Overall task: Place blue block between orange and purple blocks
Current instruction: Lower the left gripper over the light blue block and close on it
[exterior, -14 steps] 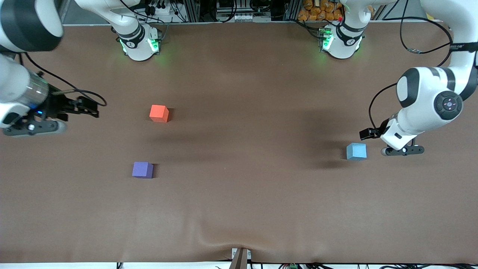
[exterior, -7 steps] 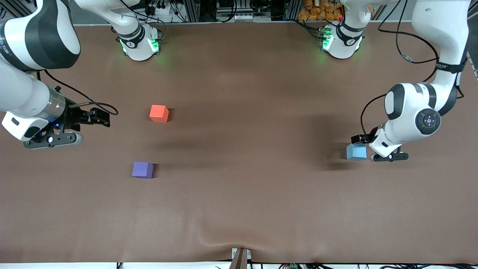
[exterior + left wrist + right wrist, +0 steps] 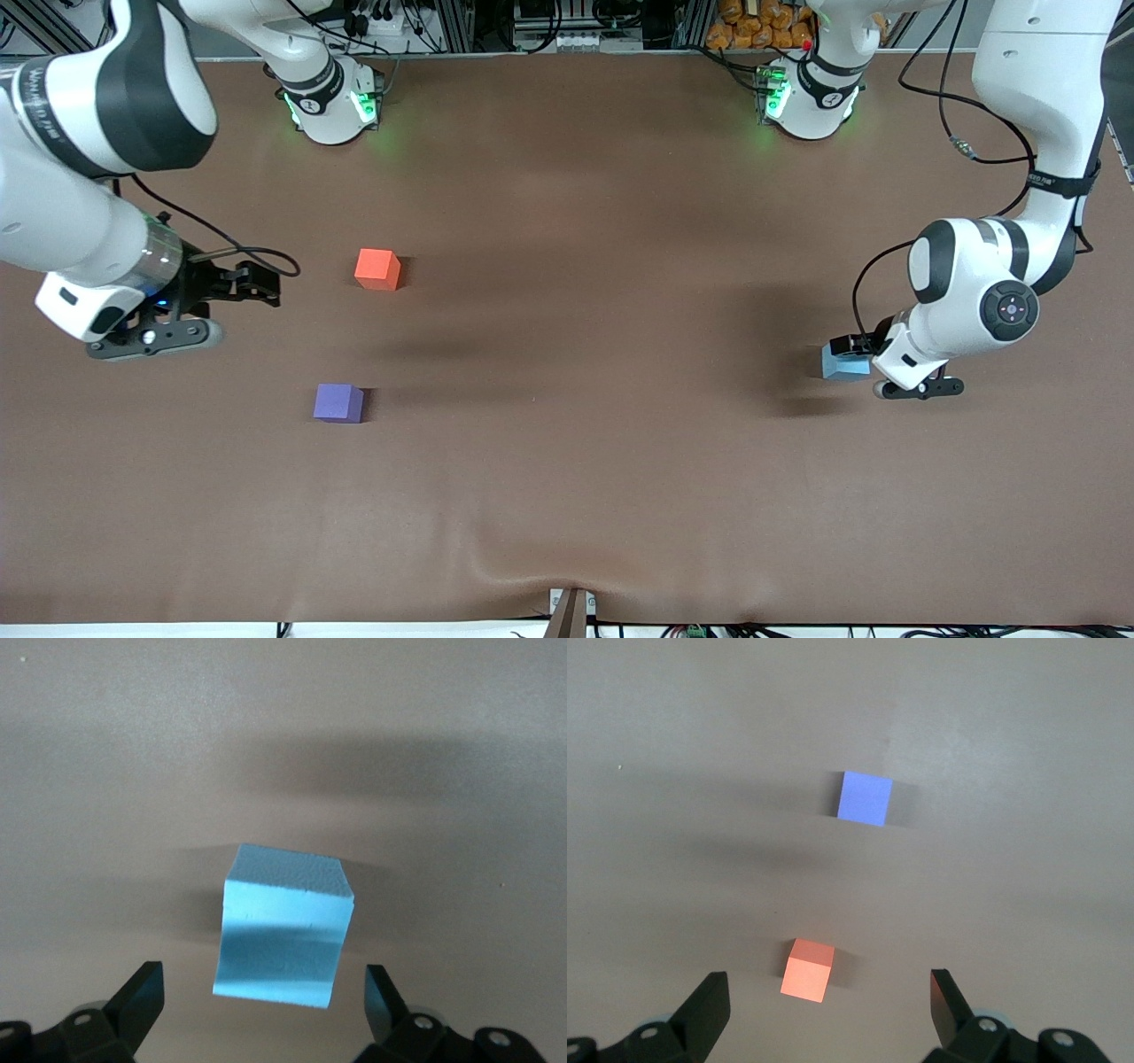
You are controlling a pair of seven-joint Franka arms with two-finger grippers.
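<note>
The blue block (image 3: 844,362) lies on the table near the left arm's end. My left gripper (image 3: 877,370) is still above it, partly covering it. In the left wrist view the left gripper (image 3: 264,968) is open, and the blue block (image 3: 283,921) sits just ahead of the gap, untouched. The orange block (image 3: 376,268) and the purple block (image 3: 338,403) lie toward the right arm's end, the purple one nearer the front camera. My right gripper (image 3: 173,323) hovers open and empty beside them. The right wrist view shows its fingertips (image 3: 716,985), the orange block (image 3: 807,970) and the purple block (image 3: 865,798).
The brown table cover (image 3: 576,443) is bare apart from the three cubes. Both arm bases (image 3: 332,106) stand at the table's back edge. A small bracket (image 3: 570,610) sits at the front edge.
My left gripper has come down toward the blue block. My right arm has moved toward the orange and purple blocks. No block has moved.
</note>
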